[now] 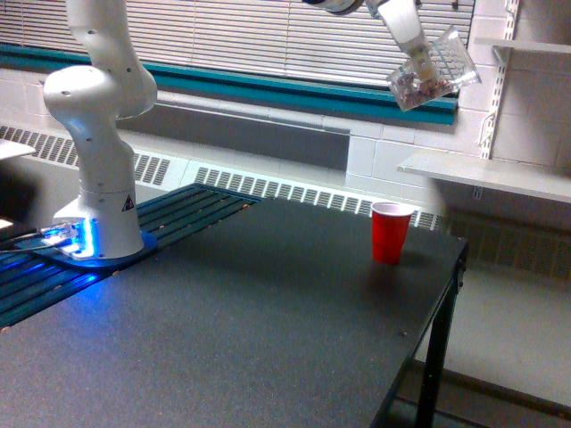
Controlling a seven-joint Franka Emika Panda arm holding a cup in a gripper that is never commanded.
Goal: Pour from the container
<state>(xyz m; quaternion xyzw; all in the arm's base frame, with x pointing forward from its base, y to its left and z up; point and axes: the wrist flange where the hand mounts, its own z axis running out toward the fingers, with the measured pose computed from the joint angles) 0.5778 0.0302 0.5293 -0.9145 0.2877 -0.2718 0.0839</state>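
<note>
Dark bench [223,339] under a blinded window; arm raised, clear container tipped above the red cup.

Upper right of the frame: the pincer [419,61] is clamped on the container [434,73], a clear cup tilted well off upright, brownish bits gathered in its lower part. It hangs high over the bench, up and slightly right of the red cup [391,232], well apart from it. The tilt reads as a pour being set up or underway; no falling material is visible. The red cup stands upright, mouth open, near the bench's right edge, likely as the receiver, so any spill to the right would go off the edge. White shelves [500,174] sit close on the right, limiting swing there. Left of the cup the bench is open toward the arm's base [98,223] at middle left.
</note>
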